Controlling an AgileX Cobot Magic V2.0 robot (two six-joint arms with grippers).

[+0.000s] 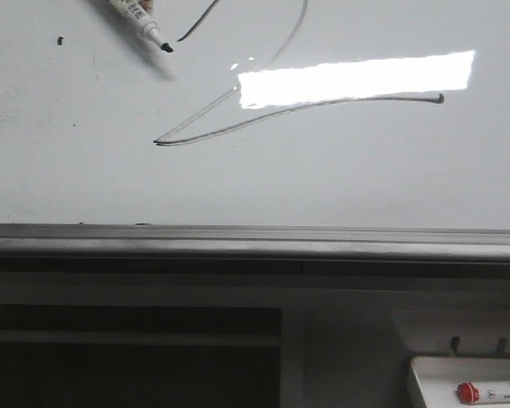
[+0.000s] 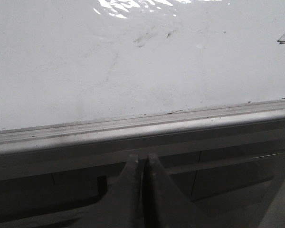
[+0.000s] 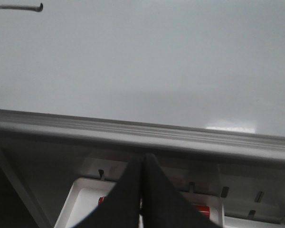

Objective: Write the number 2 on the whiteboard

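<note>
The number 2 (image 1: 238, 119) sits drawn on the whiteboard (image 1: 365, 178) — a marker (image 1: 140, 19) tip hovers nearby; left gripper (image 2: 142, 159) and right gripper (image 3: 142, 159) both pressed together.

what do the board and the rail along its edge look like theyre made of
The large glossy white whiteboard looks like a coated, polished sheet, perhaps melamine or enamelled steel: it throws a sharp bright rectangular glare. The grey edge rail looks like brushed metal, probably aluminium, judging by its dull streaky sheen and straight ridges.
</note>
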